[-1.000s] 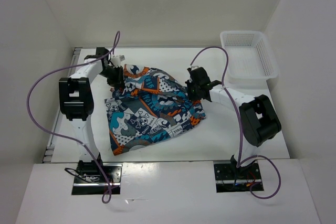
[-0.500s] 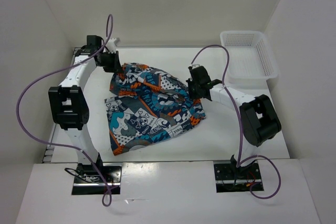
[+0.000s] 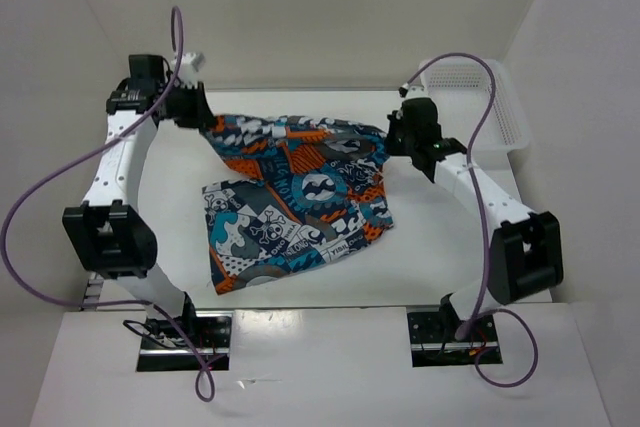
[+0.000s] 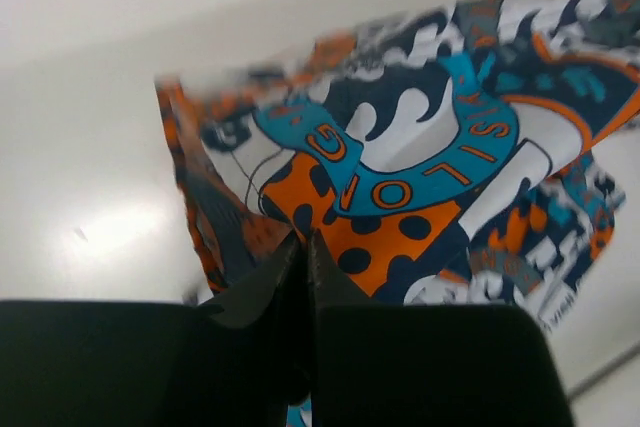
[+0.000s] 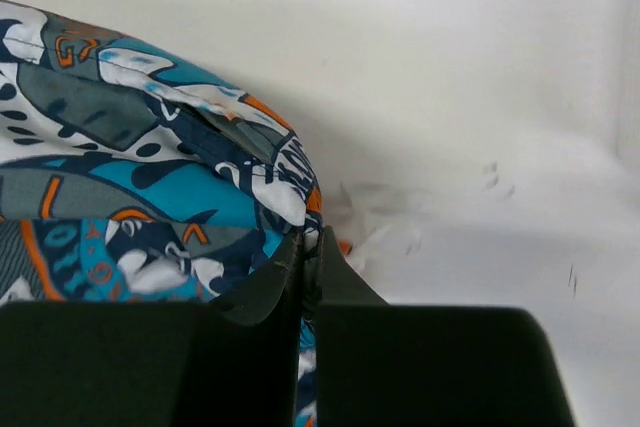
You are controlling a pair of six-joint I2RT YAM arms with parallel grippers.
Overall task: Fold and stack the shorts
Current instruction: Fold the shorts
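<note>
Currently shorts [image 3: 295, 197] span most of the desk's [image 3: 450, 237] depth, far edge held up, near part lying flat. My left claw [image 3: 205, 119] pinches their far-left corner, right claw [image 3: 393, 137] the far-right. Basket [image 3: 470, 97] sits at far-right corner.

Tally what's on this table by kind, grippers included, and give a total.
Grippers: 2, left gripper and right gripper, both pinching the shorts
Shorts: 1 printed bundle; separate pairs cannot be told apart
Basket: 1
Total: 4
</note>
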